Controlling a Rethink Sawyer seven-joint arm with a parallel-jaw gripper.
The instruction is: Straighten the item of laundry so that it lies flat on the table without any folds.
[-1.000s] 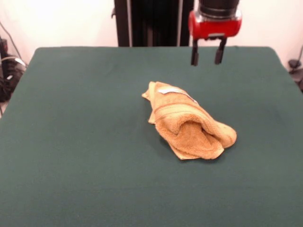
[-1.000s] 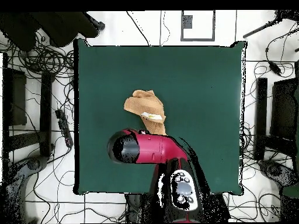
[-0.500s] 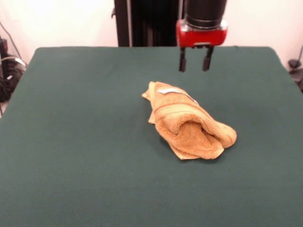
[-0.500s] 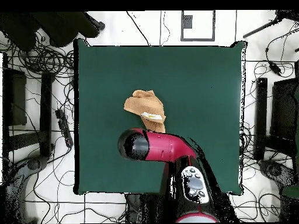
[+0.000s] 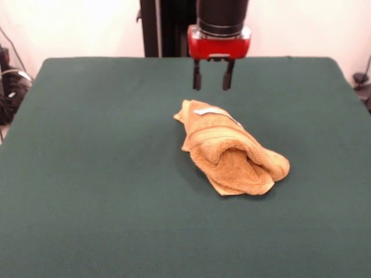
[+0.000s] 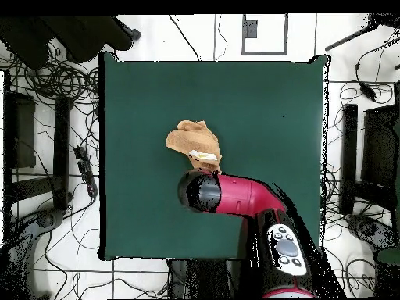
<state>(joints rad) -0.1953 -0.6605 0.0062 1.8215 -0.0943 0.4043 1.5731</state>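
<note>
The golden-orange towel (image 5: 229, 149) lies bunched and folded over itself near the middle of the dark green table (image 5: 93, 174), its white label (image 5: 211, 111) on the far end. It also shows in the overhead view (image 6: 192, 143). My gripper (image 5: 212, 77) hangs open and empty above the table, just behind the towel's far end and clear of it. In the overhead view the arm's red and black wrist (image 6: 201, 191) covers the gripper and sits right next to the towel's label end.
Cables and stands (image 6: 55, 86) crowd the floor around the table's edges. The black pedestal column (image 5: 174, 29) rises behind the table's far edge.
My gripper has moved leftward in the front view, from the towel's far right to just behind its label end, and has come a little lower. The towel has not moved.
</note>
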